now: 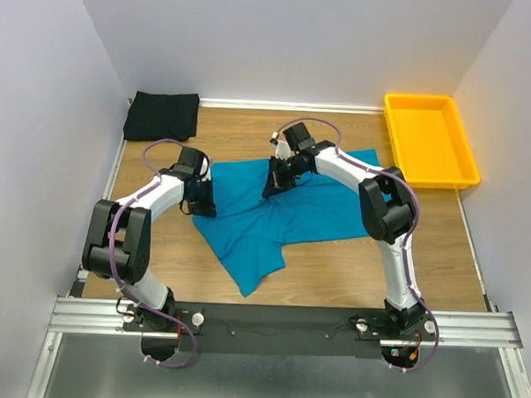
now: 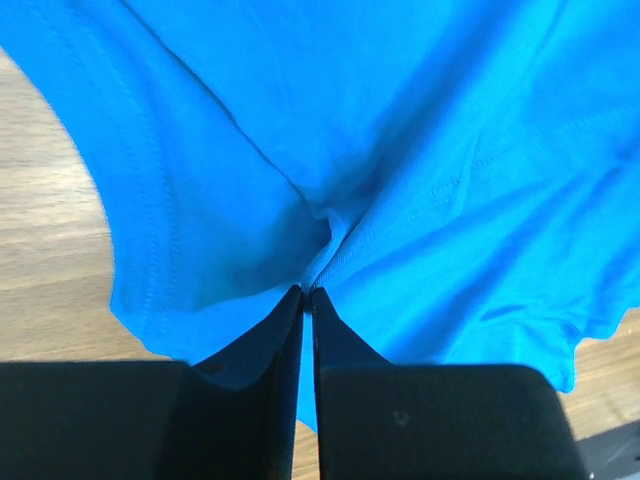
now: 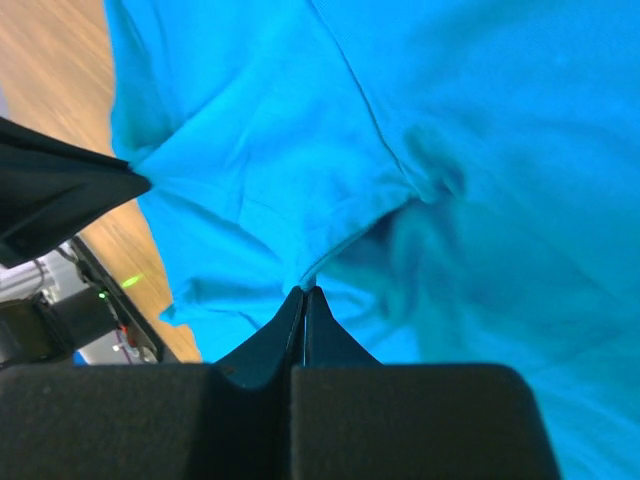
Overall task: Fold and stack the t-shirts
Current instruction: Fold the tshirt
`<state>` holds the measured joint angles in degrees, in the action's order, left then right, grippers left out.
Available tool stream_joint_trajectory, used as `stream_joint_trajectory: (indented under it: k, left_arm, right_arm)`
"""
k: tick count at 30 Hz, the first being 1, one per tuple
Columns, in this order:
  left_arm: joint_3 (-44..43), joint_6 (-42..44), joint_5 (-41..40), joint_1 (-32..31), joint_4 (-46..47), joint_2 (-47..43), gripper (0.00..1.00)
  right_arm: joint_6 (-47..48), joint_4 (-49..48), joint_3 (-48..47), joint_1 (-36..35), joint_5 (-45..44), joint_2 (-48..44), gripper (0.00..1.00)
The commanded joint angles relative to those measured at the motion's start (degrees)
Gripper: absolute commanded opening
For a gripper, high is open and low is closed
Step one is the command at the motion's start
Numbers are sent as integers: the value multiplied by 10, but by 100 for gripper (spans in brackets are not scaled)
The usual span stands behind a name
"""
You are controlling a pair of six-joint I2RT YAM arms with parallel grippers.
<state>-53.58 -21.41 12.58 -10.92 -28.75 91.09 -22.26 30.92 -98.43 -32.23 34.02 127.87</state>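
The teal-blue t-shirt (image 1: pixel 274 213) lies spread and rumpled on the wooden table, one part trailing toward the near edge. My left gripper (image 1: pixel 204 199) is shut on a pinch of its left edge; the left wrist view shows the cloth (image 2: pixel 420 170) bunched at the fingertips (image 2: pixel 308 292). My right gripper (image 1: pixel 275 177) is shut on a fold near its middle; the right wrist view shows the fabric (image 3: pixel 480 170) pinched at the tips (image 3: pixel 304 290). The black t-shirt (image 1: pixel 162 115) lies folded in the far left corner.
A yellow plastic tray (image 1: pixel 428 140) stands at the far right, against the wall. White walls close in the table on three sides. Bare wood (image 1: pixel 350 273) shows near the front right. The left gripper's finger (image 3: pixel 60 190) shows in the right wrist view.
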Motion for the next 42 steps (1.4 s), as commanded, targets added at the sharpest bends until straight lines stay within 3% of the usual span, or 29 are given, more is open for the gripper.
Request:
stream_joint_trajectory:
  k: [1, 15, 21, 27, 28, 30, 33, 42]
  left_arm:
    - [-13, 6, -23, 14, -3, 5, 15]
    - [-12, 16, -5, 14, -28, -14, 16]
    - [8, 11, -11, 14, -8, -1, 17]
    - [-1, 8, -11, 14, -10, -4, 38]
    - [-7, 4, -12, 14, -10, -6, 45]
    - [-19, -4, -29, 17, -6, -12, 49]
    - [-34, -22, -54, 33, 8, -16, 49]
    - [-86, -58, -98, 52, 81, 48, 44]
  right_arm:
    - [-22, 17, -31, -6, 18, 26, 6]
    - [-40, 27, 16, -7, 18, 3, 7]
    - [-26, 37, 35, -6, -25, 0, 7]
    - [-12, 43, 23, 0, -26, -5, 11]
    - [-9, 47, 21, 1, -26, -6, 20]
    - [3, 51, 14, 1, -26, -15, 35]
    - [19, 54, 8, 8, -45, -37, 43]
    - [45, 53, 28, 124, -125, -85, 46]
